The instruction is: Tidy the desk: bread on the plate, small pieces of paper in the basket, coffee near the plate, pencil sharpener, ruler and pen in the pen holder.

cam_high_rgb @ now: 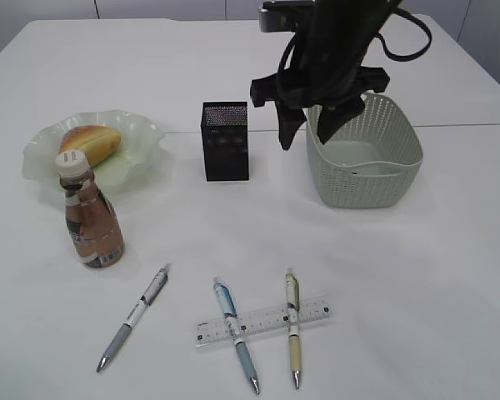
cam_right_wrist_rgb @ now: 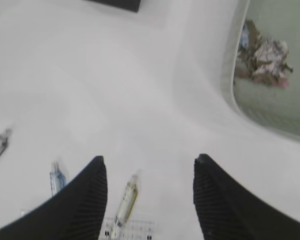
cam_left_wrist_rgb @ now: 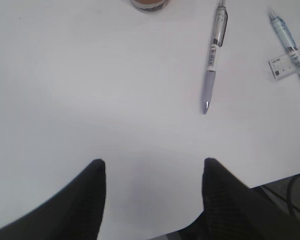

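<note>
Bread point(cam_high_rgb: 90, 142), an oval golden-brown bun, lies in the plate point(cam_high_rgb: 146, 137), a translucent pale green glass dish with a wavy ruffled rim at nine o'clock on the white tabletop point(cam_high_rgb: 417, 275). At the plate's six o'clock edge we see the coffee point(cam_high_rgb: 90, 221), a small plastic bottle of brown drink with a white cap, standing upright. At the centre stands the pen holder point(cam_high_rgb: 226, 142), a black square mesh cup, taller than wide. At three o'clock of it sits the basket point(cam_high_rgb: 375, 179), a grey-green plastic tub with perforated walls; the right wrist view shows the crumpled pieces of paper point(cam_right_wrist_rgb: 262, 55) lying inside it.

Toward six o'clock we find three pens: a grey-gripped pen point(cam_high_rgb: 135, 315), a blue pen point(cam_high_rgb: 235, 335) and a yellow-green pen point(cam_high_rgb: 293, 327). The clear ruler point(cam_high_rgb: 262, 321) with black markings lies across the last two, whether over or under them we cannot tell.

Our right gripper point(cam_high_rgb: 300, 117) hangs from a dark arm above the gap between holder and basket, jaws apart and holding nothing. Our left gripper point(cam_left_wrist_rgb: 152, 172) hovers over bare tabletop near the grey-gripped pen, jaws likewise spread and empty.
</note>
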`<state>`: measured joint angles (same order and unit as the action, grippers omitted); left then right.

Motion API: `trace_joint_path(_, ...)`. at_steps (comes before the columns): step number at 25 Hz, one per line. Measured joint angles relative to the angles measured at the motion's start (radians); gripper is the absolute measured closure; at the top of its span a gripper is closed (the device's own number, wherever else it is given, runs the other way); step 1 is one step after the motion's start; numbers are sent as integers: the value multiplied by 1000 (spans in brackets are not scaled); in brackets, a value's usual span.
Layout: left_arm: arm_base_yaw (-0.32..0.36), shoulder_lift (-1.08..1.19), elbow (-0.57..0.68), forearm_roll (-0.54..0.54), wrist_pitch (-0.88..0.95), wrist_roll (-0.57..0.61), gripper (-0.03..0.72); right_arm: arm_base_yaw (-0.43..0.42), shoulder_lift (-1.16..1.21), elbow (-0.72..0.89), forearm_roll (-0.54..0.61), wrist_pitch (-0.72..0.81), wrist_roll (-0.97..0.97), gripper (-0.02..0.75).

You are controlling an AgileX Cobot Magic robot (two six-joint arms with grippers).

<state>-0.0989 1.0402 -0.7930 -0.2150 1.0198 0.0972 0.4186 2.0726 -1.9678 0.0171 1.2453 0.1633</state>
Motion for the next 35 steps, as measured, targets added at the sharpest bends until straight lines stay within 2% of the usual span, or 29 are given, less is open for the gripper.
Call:
trace_joint_path(10, 0, 0, 0, 0, 13, 0, 239, 103, -198, 363, -4, -5, -70, 330)
trace_joint_path(17, 0, 0, 0, -4, 15, 0, 248, 164, -279, 580, -4, -11, -197, 332)
trace_joint_path(21, 0, 0, 0, -4, 15, 0, 251, 163, -282, 610, 11, -14, -412, 332)
trace_joint_path(29, 0, 0, 0, -6, -9, 0, 252, 163, -206, 610, 99, -56, -1047, 332)
trace_joint_path(35, 0, 0, 0, -6, -25, 0, 253, 163, -165, 610, 146, -177, -1219, 332)
